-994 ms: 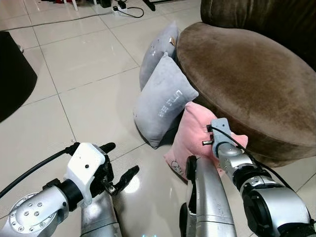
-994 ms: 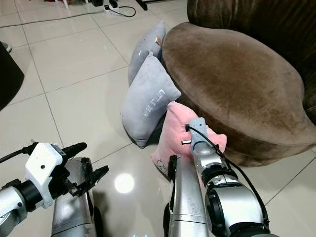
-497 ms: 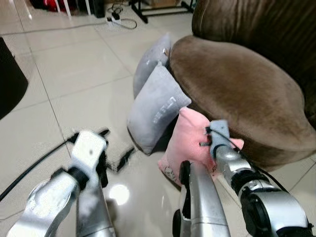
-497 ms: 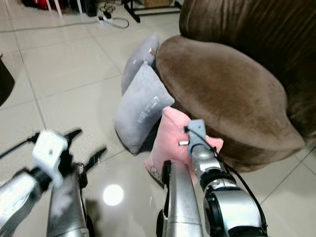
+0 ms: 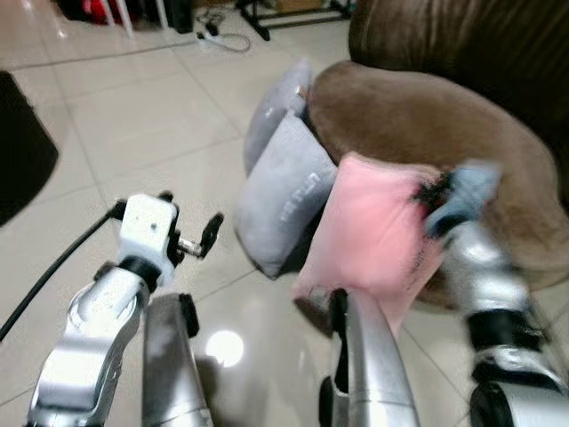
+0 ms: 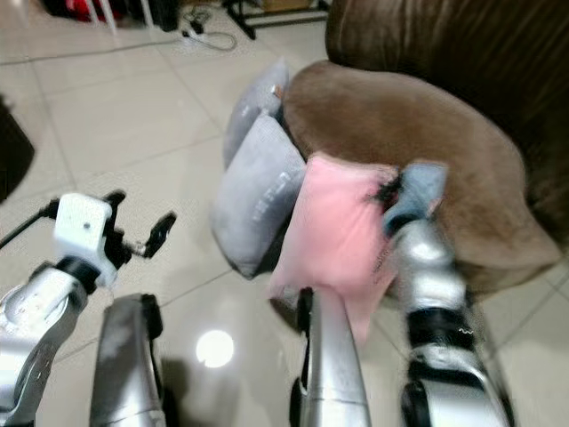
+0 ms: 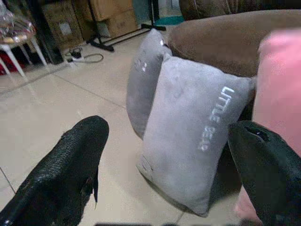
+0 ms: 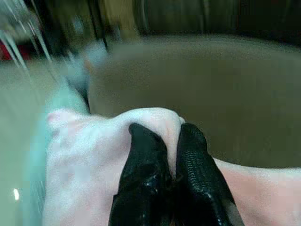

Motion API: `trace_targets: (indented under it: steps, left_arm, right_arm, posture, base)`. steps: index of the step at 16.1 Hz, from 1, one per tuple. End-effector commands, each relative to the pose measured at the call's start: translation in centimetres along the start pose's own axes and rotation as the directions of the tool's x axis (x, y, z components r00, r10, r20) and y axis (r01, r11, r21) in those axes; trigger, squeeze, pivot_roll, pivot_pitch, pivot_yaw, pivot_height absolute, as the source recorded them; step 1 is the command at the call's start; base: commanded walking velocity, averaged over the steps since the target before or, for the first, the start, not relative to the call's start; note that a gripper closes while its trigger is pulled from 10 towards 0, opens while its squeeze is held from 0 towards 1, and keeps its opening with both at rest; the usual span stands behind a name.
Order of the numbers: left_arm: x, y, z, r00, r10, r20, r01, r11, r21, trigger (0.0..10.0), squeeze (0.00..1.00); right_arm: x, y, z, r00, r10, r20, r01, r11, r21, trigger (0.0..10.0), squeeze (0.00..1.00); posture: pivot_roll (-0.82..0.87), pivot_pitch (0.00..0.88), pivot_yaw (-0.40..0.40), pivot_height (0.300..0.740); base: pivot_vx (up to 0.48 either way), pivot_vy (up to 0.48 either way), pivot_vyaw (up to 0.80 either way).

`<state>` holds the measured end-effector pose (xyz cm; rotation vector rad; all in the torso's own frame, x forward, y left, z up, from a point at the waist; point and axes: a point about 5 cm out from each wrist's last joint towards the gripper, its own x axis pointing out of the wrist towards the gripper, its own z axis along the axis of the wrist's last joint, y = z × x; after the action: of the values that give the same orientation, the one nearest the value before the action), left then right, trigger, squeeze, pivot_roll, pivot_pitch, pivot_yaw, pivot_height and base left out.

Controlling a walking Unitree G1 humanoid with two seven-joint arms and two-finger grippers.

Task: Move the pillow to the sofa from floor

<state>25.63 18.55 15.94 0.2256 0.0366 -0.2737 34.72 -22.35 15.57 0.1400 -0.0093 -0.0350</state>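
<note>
1. The pink pillow [image 5: 373, 236] is hanging off the floor, pinched near the middle of its top edge, its face turned toward the camera; its lower edge is dangling in front of the near rim of the brown sofa [image 5: 427, 124], not yet over the seat.
2. The right gripper [image 8: 171, 141] is pinching a fold of pink fabric between its two black fingers, pressed close together with the cloth bunched between them; in the head views the right wrist is blurred, so the arm is judged to be in motion.
3. Step in hand, as a judgement: the lift-and-carry; the grasp is made and the pillow is travelling up toward the seat cushion.
4. Next move is calling for more height and a reach to the far right, so the dangling lower edge is clearing the sofa's rounded rim before release; a mid-edge pinch is leaving the pillow free to swing, so a slow carry is looking wise.
5. Two grey pillows [image 5: 289, 191] are leaning against the sofa's left side on the tiled floor [image 5: 133, 116], just left of the pink one.
6. The left gripper [image 5: 191, 242] is hovering at near left with fingers spread, holding nothing; its wrist view is looking at the grey pillow lettered "LITTLE BEAR" [image 7: 197, 141].
</note>
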Motion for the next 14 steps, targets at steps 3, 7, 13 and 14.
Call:
trace_targets:
  steps: [3,7,13,14]
  left_arm:
    - [0.9,0.2,1.0,0.999,0.007,0.049,-0.008,1.000,0.008,10.0,0.00]
    - [0.8,1.5,2.4,0.993,0.064,0.099,-0.068,0.997,0.041,10.0,0.00]
    - [0.1,3.1,2.3,0.983,0.170,0.062,-0.175,0.982,0.072,10.0,0.00]
    - [0.0,3.3,1.8,0.980,0.196,0.043,-0.198,0.978,0.068,10.0,0.00]
  right_arm:
    - [-0.8,-1.0,14.6,0.874,-0.046,0.483,0.035,0.999,0.031,0.0,0.00]
    - [-1.7,1.0,20.4,0.831,-0.006,0.556,0.007,1.000,0.001,10.0,0.00]
    - [-0.1,5.8,5.6,0.998,0.016,0.059,-0.019,0.999,0.041,10.0,0.00]
    - [-0.1,7.0,3.7,1.000,0.027,-0.003,-0.027,0.998,0.055,10.0,0.00]
  posture:
    - [-0.08,0.000,-0.035,0.435]
    - [-0.06,0.000,-0.048,0.435]
    - [-0.02,0.000,-0.057,0.470]
    - [0.00,0.000,-0.063,0.480]
  base:
    - [0.000,0.000,0.00]
    - [0.000,0.000,0.00]
    - [0.000,0.000,0.00]
    - [0.000,0.000,0.00]
